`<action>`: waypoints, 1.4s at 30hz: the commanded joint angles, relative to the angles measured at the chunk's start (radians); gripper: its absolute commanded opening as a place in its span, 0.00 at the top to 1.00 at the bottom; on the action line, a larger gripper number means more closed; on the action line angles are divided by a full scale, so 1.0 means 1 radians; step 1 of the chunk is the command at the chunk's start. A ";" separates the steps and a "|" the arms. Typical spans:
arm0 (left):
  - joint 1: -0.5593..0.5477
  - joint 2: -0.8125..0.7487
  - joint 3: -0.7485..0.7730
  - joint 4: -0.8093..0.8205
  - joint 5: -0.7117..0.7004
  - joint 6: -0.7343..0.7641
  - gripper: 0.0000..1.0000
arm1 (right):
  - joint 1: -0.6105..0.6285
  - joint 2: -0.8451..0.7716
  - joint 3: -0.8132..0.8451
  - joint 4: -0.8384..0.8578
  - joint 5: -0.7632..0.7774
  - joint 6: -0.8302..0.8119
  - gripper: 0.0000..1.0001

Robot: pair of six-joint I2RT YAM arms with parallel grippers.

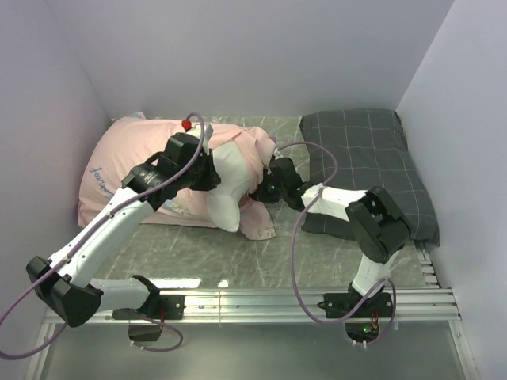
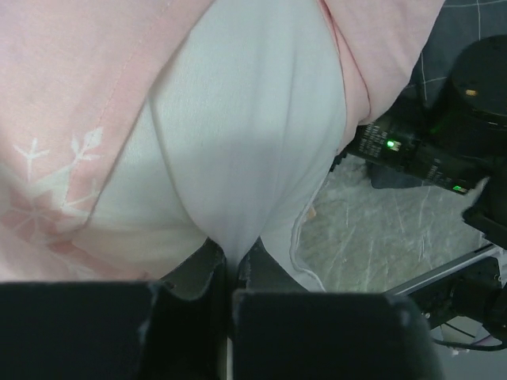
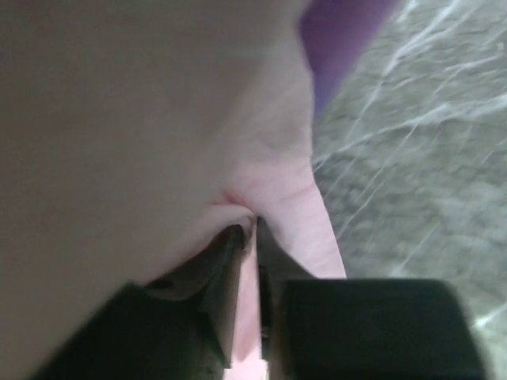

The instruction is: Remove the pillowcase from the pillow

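The pale pink pillowcase (image 1: 127,158) lies at the back left, its open end bunched toward the middle. The white pillow (image 1: 226,178) bulges out of that opening. My left gripper (image 1: 212,176) is shut on a pinch of the white pillow (image 2: 245,119), and the fabric tapers into the left gripper (image 2: 232,253) between its jaws. Pink pillowcase (image 2: 79,71) with a white snowflake print frames it. My right gripper (image 1: 265,186) sits at the pillowcase's open edge. In the right wrist view the right gripper (image 3: 255,226) is shut on a fold of pink pillowcase (image 3: 142,119).
A dark grey checked pillow (image 1: 368,158) lies at the back right, under the right arm's elbow. The right arm's wrist (image 2: 444,142) sits close beside the left gripper. Grey marbled table (image 1: 261,257) shows in front, with a metal rail (image 1: 317,299) along the near edge. Walls enclose three sides.
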 commanded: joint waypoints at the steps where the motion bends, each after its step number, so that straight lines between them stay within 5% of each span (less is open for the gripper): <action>1: -0.006 -0.034 -0.021 0.142 0.072 -0.025 1.00 | 0.012 -0.160 -0.006 -0.017 0.039 -0.045 0.75; 5: -0.008 -0.026 -0.009 0.167 0.070 -0.028 0.99 | 0.093 -0.367 -0.090 -0.152 0.203 -0.111 0.55; 12: -0.011 -0.020 0.022 0.167 0.073 -0.026 0.99 | 0.130 -0.653 -0.219 -0.194 0.290 -0.105 0.39; 25: -0.025 -0.019 0.037 0.138 0.075 -0.023 1.00 | 0.161 -0.485 0.060 -0.221 0.359 -0.183 0.27; 28: -0.043 -0.020 0.045 0.132 0.072 -0.025 0.99 | 0.146 -0.382 0.144 -0.258 0.379 -0.197 0.32; 35: -0.068 -0.041 0.105 0.069 0.083 -0.005 1.00 | -0.030 -0.242 0.200 -0.269 0.368 -0.182 0.77; 42: -0.071 -0.118 0.190 -0.016 0.193 0.049 1.00 | -0.279 -0.130 0.213 -0.229 0.212 -0.131 0.85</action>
